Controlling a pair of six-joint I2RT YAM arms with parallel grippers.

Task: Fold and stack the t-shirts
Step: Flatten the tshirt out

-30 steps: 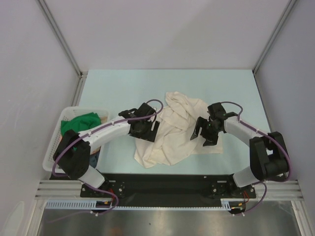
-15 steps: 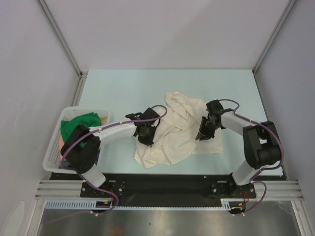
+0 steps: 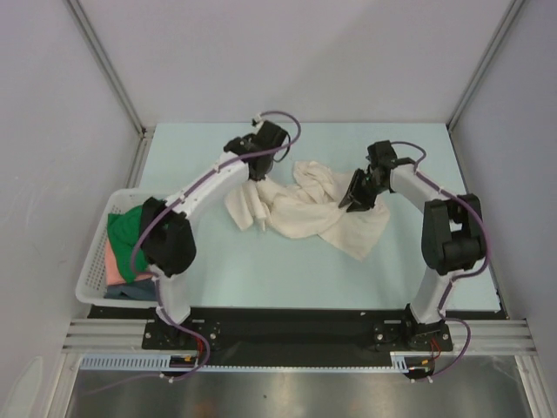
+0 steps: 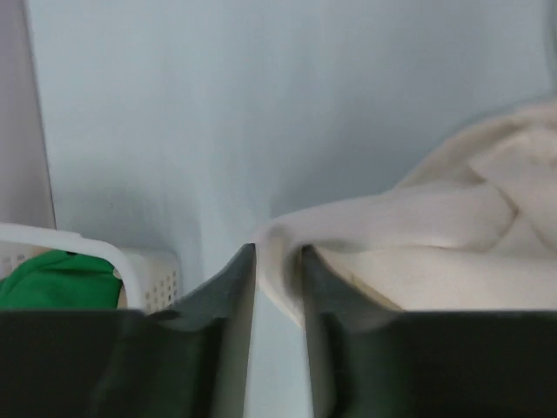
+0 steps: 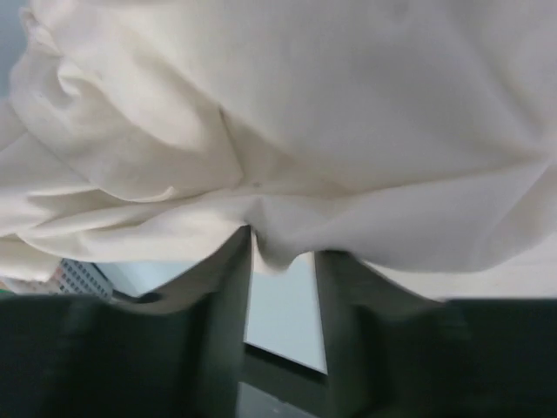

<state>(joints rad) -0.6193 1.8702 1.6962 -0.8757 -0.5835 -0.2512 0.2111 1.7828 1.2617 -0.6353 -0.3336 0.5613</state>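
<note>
T-shirts were bunched in the basket (image 3: 90, 277) at the far left: a green t-shirt (image 3: 130, 225) over a pink t-shirt (image 3: 113, 266). The cream t-shirt (image 3: 305, 213) lay crumpled and twisted across the middle of the surface (image 3: 261, 261), toward its far side. The left tool (image 4: 278, 261) was closed to a narrow gap on a fold at the cloth's left end, and the right tool (image 5: 283, 252) was pinched on a fold near its right end. Spreading was judged to be the step in hand. For that, both tools should be drawn apart evenly and level, so that the twisted middle is pulled straight. Only a thin edge seemed caught on the left, so slipping was a risk and any lift should be gentle.
</note>
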